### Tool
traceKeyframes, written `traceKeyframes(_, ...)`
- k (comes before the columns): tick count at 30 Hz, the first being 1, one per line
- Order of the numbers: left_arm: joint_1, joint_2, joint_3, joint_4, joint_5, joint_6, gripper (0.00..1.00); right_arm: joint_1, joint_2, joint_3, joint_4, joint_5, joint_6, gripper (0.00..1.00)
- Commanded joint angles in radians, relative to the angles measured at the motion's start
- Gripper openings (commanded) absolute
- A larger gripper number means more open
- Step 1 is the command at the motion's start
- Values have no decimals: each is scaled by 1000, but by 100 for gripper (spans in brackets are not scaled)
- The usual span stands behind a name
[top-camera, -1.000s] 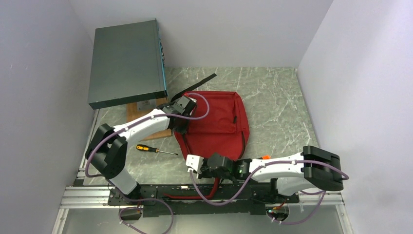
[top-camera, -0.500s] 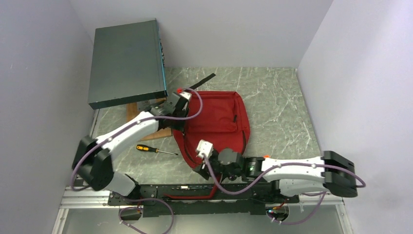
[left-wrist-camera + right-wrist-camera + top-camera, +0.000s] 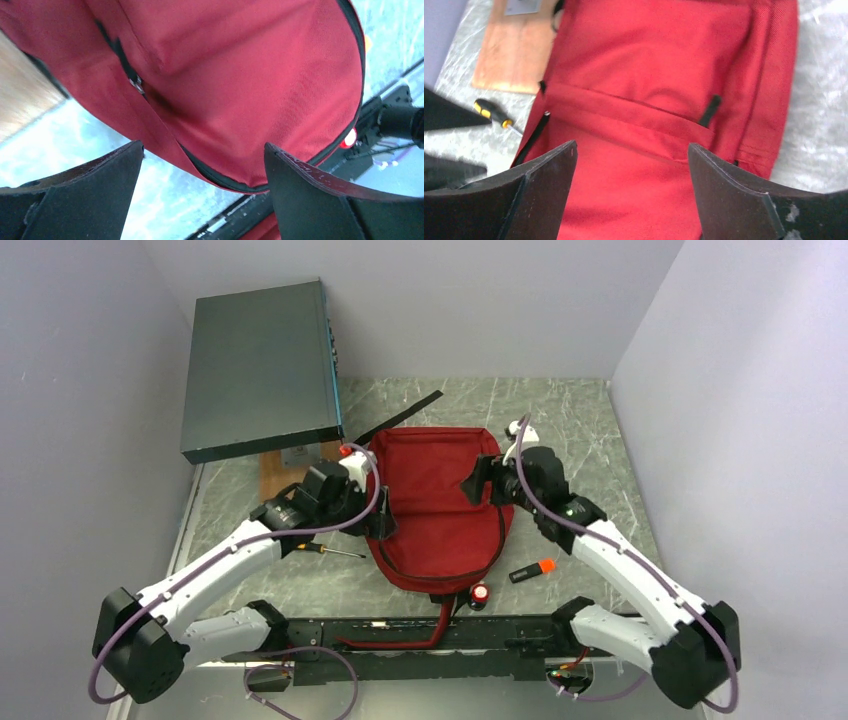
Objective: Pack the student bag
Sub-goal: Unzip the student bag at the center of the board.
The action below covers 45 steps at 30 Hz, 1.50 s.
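The student bag (image 3: 440, 502), a dark red backpack, lies flat mid-table with its front zip pocket up and a red strap trailing toward the near rail. My left gripper (image 3: 383, 524) hovers open at the bag's left edge; in the left wrist view the bag (image 3: 240, 75) and its black zip fill the space beyond the open gripper (image 3: 202, 160), nothing between the fingers. My right gripper (image 3: 477, 484) is open over the bag's right side; in the right wrist view the pocket seam of the bag (image 3: 649, 100) sits beyond the open gripper (image 3: 631, 155).
A yellow-handled screwdriver (image 3: 320, 549) lies left of the bag. A black marker with an orange cap (image 3: 531, 570) and a small red round item (image 3: 480, 593) lie near the bag's bottom. A grey box (image 3: 262, 365) rests on a wooden board (image 3: 285, 468) at the back left; a black strip (image 3: 400, 416) lies behind the bag.
Both grippers went from shut to open. The right arm swung from the near edge up to the bag's right side. The left arm rose a little at the bag's left edge.
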Motion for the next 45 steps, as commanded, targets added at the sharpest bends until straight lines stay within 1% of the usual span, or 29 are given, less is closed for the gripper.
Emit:
traceKeyframes(1,-2,-17,-119,189,177,-137,93,-170,116,59,-124,-191,123,77)
traceKeyframes(3,-5,-36,-161,228,192,-171,89,-224,163,56,-107,-216,133,69)
traceKeyframes(5,-11,-61,-199,264,197,-199,86,-244,206,69,-84,-214,117,64)
traceKeyframes(7,-20,-89,-222,282,180,-210,83,-244,243,85,-53,-201,95,62)
traceKeyframes(11,-55,-143,-240,258,85,-207,80,-244,325,122,-27,-148,65,55)
traceKeyframes(17,-112,-243,-330,320,31,-237,77,-244,414,136,11,-70,37,52)
traceKeyframes(19,-130,-281,-388,358,27,-271,77,-244,434,137,29,-69,29,47)
traceKeyframes(21,-138,-331,-454,408,26,-342,77,-244,451,148,41,-63,17,42)
traceKeyframes(23,-139,-365,-520,461,26,-410,78,-244,464,160,48,-57,11,40)
traceKeyframes(26,-139,-387,-581,494,3,-496,80,-244,485,181,44,-55,-2,35)
traceKeyframes(29,-139,-385,-608,513,-9,-535,82,-244,499,193,37,-55,-13,34)
traceKeyframes(31,-139,-368,-608,514,-14,-540,83,-244,502,195,38,-54,-20,39)
traceKeyframes(33,-139,-341,-604,513,-11,-541,84,-244,504,204,33,-57,-26,38)
traceKeyframes(36,-139,-292,-597,523,-1,-547,84,-244,500,212,28,-74,-29,23)
traceKeyframes(37,-139,-276,-598,533,7,-550,84,-244,494,214,26,-77,-29,20)
traceKeyframes(41,-139,-228,-597,555,14,-555,84,-243,478,209,22,-83,-33,17)
traceKeyframes(43,-139,-218,-599,553,12,-558,84,-243,477,219,3,-83,-36,11)
traceKeyframes(45,-139,-216,-604,554,7,-563,84,-243,475,231,-16,-93,-40,2)
